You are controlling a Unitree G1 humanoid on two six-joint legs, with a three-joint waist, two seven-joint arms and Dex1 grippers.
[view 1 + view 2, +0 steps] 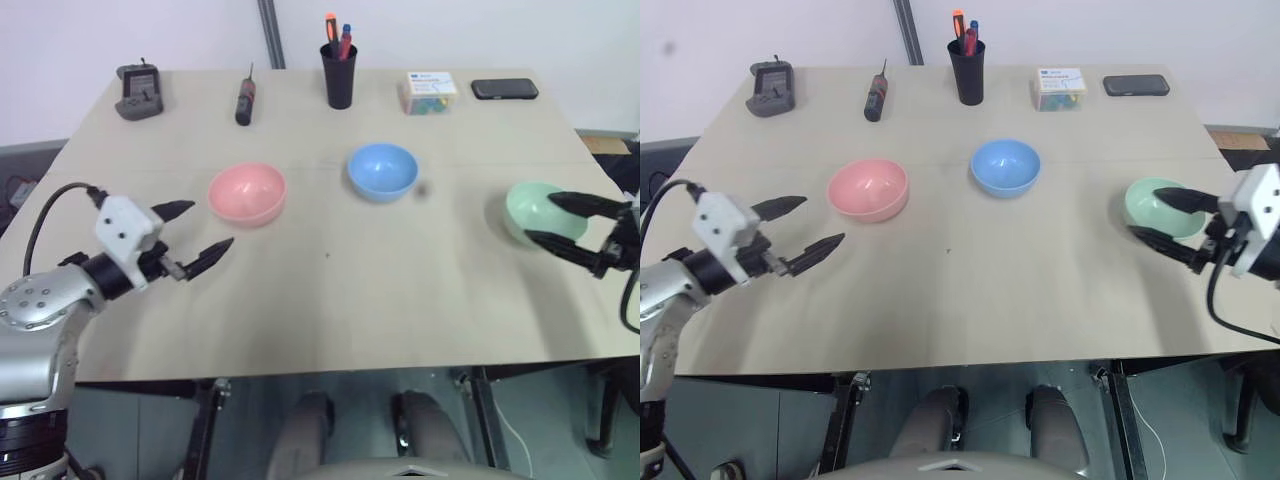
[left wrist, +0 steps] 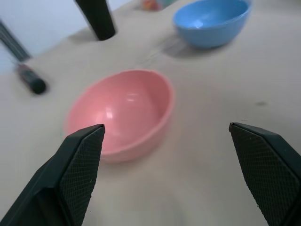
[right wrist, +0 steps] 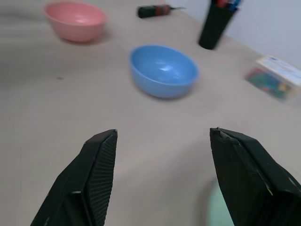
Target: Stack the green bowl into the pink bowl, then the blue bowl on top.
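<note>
Three bowls stand apart on the table [image 1: 330, 300]: pink bowl [image 1: 247, 193] at left, blue bowl [image 1: 382, 171] in the middle, green bowl [image 1: 535, 212] at right, none stacked. The left gripper [image 1: 195, 235] hovers near the pink bowl, jaws wide apart, empty. The right gripper [image 1: 555, 220] is over the green bowl, jaws parted, gripping nothing.
</note>
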